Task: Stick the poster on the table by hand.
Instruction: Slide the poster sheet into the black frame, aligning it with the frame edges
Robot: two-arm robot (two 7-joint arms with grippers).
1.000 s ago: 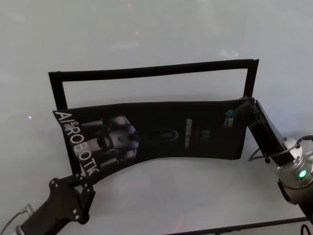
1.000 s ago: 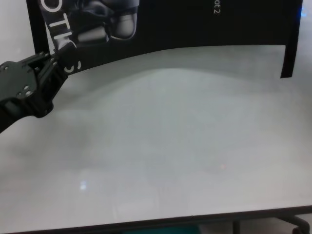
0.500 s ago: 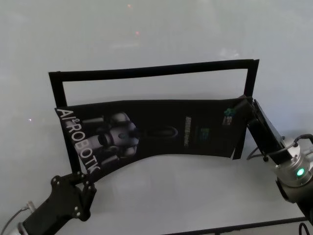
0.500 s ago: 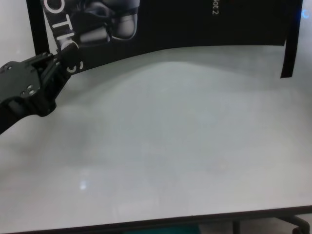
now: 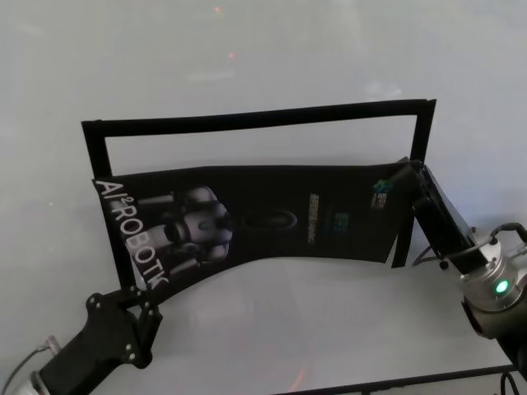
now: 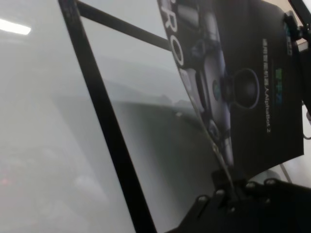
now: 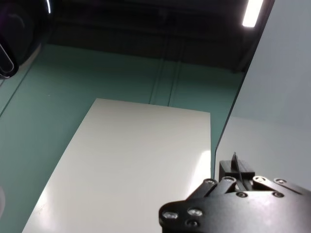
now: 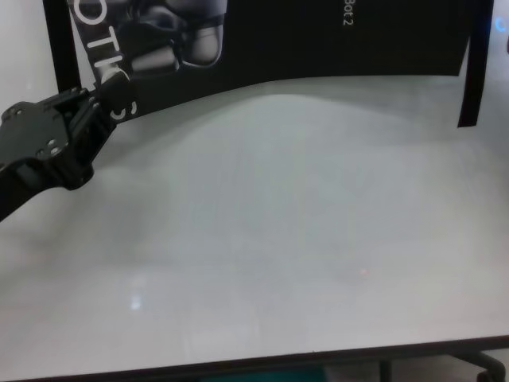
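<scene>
Reaching in low from the near left, the left gripper (image 5: 136,298) is clamped on the poster's (image 5: 272,218) lower left corner, while the right gripper (image 5: 409,170) pinches its right edge. That glossy black sheet hangs bowed above the table (image 5: 272,329), just before the tape strips (image 5: 255,118).

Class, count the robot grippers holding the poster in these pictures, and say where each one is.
2. The left gripper grips the poster's near left corner; the right gripper grips its far right corner. Nothing suggests a hidden one.
</scene>
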